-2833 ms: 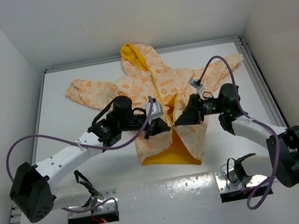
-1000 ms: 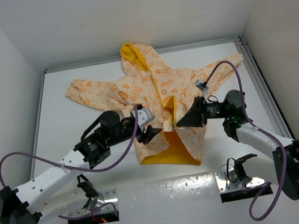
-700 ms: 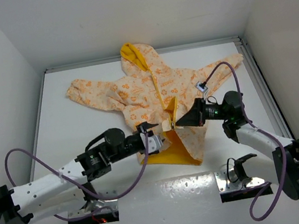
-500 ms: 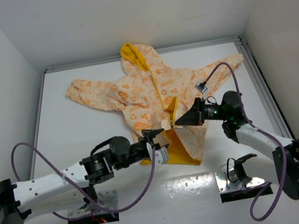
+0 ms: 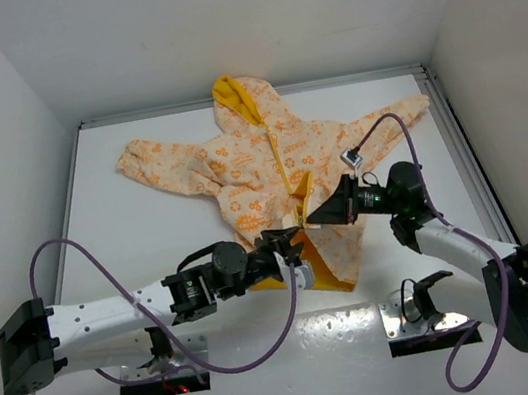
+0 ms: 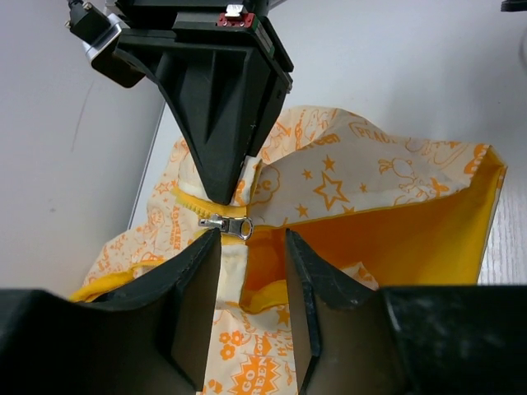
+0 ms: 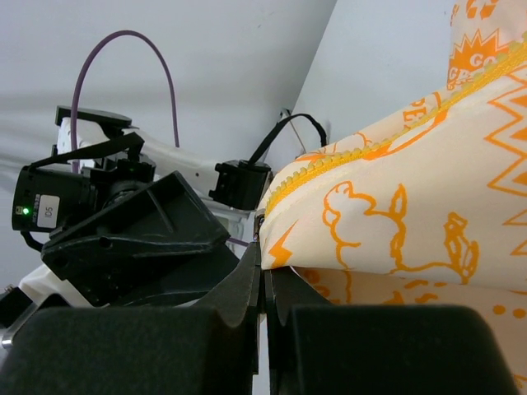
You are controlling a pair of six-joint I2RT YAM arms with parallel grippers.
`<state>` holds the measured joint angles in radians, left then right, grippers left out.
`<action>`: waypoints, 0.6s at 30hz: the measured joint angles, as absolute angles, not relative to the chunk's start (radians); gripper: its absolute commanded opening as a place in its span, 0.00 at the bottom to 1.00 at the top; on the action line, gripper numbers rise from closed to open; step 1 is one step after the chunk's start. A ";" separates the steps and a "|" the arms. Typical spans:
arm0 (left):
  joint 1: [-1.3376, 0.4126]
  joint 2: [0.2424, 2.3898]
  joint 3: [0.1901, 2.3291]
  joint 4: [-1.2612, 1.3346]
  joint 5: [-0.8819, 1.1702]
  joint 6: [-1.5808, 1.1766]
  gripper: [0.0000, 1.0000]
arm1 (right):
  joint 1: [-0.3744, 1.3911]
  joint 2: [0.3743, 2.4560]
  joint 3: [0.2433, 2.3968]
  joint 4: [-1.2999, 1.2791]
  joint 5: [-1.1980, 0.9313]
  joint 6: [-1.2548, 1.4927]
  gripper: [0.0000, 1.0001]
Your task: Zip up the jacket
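The jacket (image 5: 242, 156) lies spread on the white table with its hood at the far side. Its lower front is open and shows yellow lining (image 6: 403, 247). My right gripper (image 5: 310, 218) is shut on the jacket's front edge by the zipper and holds it lifted; the pinch shows in the right wrist view (image 7: 262, 247). My left gripper (image 5: 290, 242) is open just below it. In the left wrist view the metal zipper pull (image 6: 227, 224) sits right at the tip of my right gripper, with the left gripper (image 6: 252, 240) beside it, not gripping.
The table (image 5: 149, 237) has a raised rim and white walls on three sides. Purple cables (image 5: 70, 252) loop from both arms. Two metal mounting plates (image 5: 421, 318) sit at the near edge. The jacket's sleeves (image 5: 152, 165) stretch out left and right.
My left arm has swung from the jacket's left side round toward its hem, its open gripper now pointing up at the zipper pull. My right gripper has kept its hold.
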<state>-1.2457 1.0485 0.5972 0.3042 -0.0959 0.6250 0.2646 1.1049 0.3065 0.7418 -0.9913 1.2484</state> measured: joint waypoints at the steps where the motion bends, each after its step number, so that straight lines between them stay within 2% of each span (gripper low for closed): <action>1: -1.246 1.053 0.597 0.308 -0.097 0.627 0.42 | 0.266 1.105 0.307 0.739 -0.991 1.253 0.00; 18: -1.227 1.133 0.597 0.354 -0.097 0.631 0.38 | 0.284 1.105 0.307 0.738 -0.986 1.279 0.00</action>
<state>-1.2266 1.1328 0.5972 0.3538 -0.0971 0.6312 0.2844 1.1049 0.3069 0.7380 -0.9859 1.2793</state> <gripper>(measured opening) 0.383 0.002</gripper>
